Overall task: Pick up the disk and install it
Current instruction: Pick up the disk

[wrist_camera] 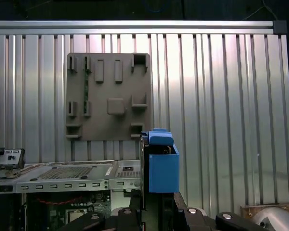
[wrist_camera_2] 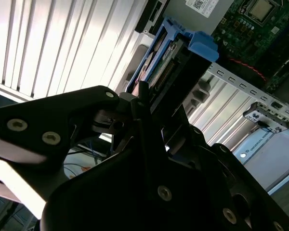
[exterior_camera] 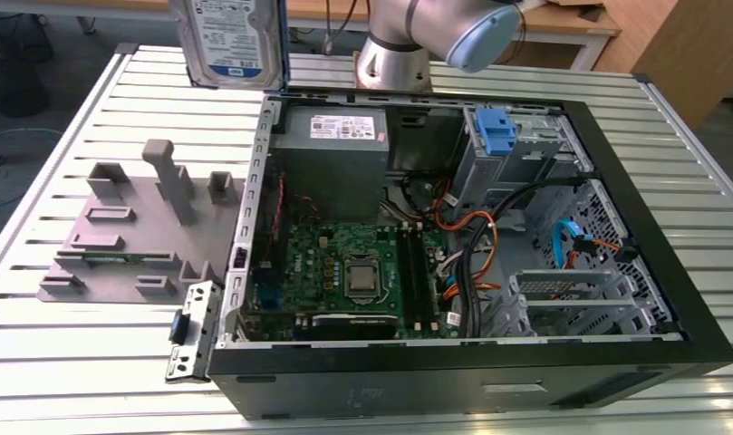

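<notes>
blue-railed disk (wrist_camera_2: 176, 50) clamped in the claw (wrist_camera_2: 149, 98), above the table (exterior_camera: 76, 344).

The disk (exterior_camera: 236, 41) hangs upright, label showing, at eleven o'clock from the open computer case (exterior_camera: 463, 381) on the slatted table (exterior_camera: 76, 362). The arm (exterior_camera: 445, 32) stands at twelve; a grey holder plate (exterior_camera: 112, 249) lies at nine o'clock, just beside it.
</notes>
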Motion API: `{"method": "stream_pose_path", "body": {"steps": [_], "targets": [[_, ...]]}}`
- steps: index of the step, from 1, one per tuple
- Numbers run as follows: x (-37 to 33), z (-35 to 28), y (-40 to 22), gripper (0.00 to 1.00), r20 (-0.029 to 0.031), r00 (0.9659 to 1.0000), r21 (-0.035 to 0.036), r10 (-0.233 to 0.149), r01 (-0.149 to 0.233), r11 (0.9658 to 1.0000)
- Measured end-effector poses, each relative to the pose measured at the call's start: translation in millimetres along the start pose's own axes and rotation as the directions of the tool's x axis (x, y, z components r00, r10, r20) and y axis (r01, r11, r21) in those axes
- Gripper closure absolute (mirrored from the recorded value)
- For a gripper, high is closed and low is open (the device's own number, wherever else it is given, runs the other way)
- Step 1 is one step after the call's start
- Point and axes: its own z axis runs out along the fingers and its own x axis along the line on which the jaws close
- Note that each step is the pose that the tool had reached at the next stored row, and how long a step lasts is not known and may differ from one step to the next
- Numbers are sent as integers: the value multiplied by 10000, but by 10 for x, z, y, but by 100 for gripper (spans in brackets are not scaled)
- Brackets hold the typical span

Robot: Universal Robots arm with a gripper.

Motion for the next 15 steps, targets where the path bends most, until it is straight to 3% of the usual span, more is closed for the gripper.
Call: {"method": "stream_pose_path", "body": {"steps": [5,6,8,9,15], "targets": [[-9,-2,-196,65,0,10000,-16,1,-1,10000],[-13,-4,-276,65,-1,10000,-22,-1,1,10000],[-16,-6,-352,65,-1,10000,-27,2,-2,10000],[-20,-7,-430,65,-1,10000,-30,1,-1,10000],[-31,-11,-648,65,-1,10000,-39,2,-2,10000]]}}
